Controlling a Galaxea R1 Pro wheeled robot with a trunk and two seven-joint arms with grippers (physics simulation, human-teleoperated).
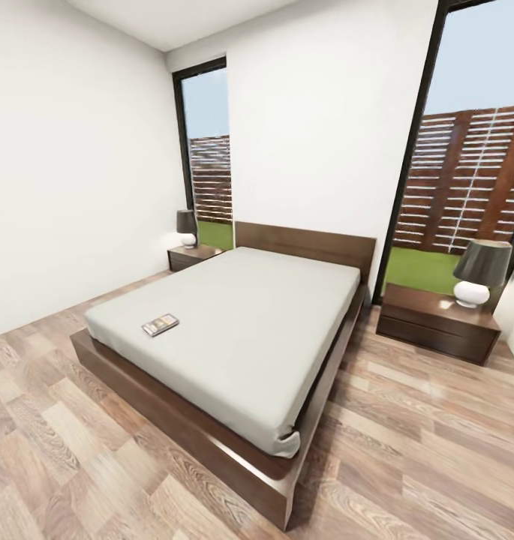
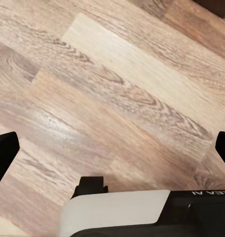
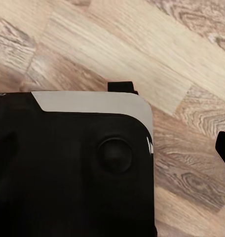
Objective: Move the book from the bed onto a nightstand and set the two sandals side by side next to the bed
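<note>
Head view: the bedroom — white walls, a grey-brown plank floor point(image 1: 437, 465) and two tall dark-framed windows point(image 1: 467, 150) looking onto grass and a slatted fence. The bed point(image 1: 241, 330), a pale mattress on a dark wooden frame with a flat headboard point(image 1: 309, 244), sits cornerwise in the middle of the room. A dark nightstand point(image 1: 437, 322) stands just beside the bed on the window side with a dark-shaded lamp point(image 1: 478, 274) on its top; a second nightstand point(image 1: 193, 257) with its own lamp point(image 1: 187, 228) stands at the bed's far side, near the corner. The book point(image 1: 160, 324) lies flat on the mattress, close to the foot-end corner at the left edge, well apart from both nightstands. In the left wrist view the left gripper point(image 2: 112, 148) hangs over bare floorboards — its two dark fingers point(image 2: 4, 150) sit at opposite edges of the picture, spread wide, holding nothing, a piece of the robot's own black-and-white body below them. In the right wrist view the right gripper's one visible finger point(image 3: 224, 148) shows at the picture's edge above the planks, beside the robot's black body; whether that gripper is apart or together cannot be told.
</note>
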